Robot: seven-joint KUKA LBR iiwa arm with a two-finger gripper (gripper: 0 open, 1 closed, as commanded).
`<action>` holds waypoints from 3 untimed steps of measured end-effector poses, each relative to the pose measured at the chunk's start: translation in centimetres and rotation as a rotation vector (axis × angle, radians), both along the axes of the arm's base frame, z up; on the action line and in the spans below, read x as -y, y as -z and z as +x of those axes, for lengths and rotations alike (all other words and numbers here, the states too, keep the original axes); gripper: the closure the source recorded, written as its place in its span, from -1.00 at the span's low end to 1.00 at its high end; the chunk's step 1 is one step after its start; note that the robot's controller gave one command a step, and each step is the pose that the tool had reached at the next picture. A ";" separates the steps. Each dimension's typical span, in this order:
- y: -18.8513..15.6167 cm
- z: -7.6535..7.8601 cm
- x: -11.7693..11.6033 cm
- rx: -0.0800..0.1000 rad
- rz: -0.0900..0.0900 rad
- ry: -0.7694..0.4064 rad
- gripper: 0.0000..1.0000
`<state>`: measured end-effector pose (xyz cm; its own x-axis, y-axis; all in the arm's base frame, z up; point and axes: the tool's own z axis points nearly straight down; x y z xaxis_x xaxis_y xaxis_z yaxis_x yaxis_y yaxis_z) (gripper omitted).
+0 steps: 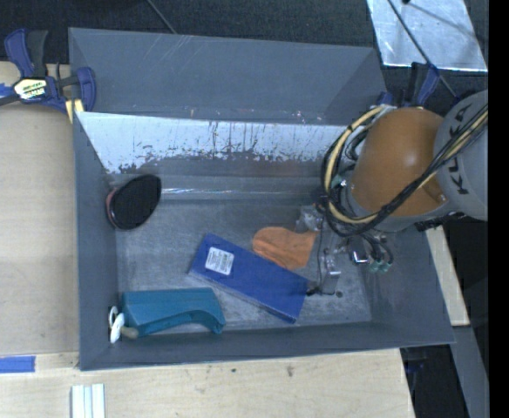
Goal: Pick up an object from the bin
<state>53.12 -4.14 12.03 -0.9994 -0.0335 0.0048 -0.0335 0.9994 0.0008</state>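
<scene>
My gripper hangs low at the right side of the bin floor, its thin metal fingers pointing down just right of a flat dark blue box with a white label. An orange-brown rounded piece lies directly left of the gripper, partly resting on the blue box's far edge. I see nothing between the fingers, and the fingers stand close together.
A teal handled tool lies along the front wall at the left. A black oval object leans in the back left corner. The arm with its orange dome and cables hangs over the bin's right side.
</scene>
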 end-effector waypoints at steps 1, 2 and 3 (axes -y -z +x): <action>-0.4 3.2 -0.4 0.008 -0.001 0.146 -1.00; 3.3 -1.1 -0.6 0.011 -0.001 0.041 -1.00; 4.8 5.1 -2.2 0.014 -0.001 0.442 1.00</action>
<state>58.21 -1.93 7.20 -0.9178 0.3970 -0.0088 0.3970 0.9178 0.0021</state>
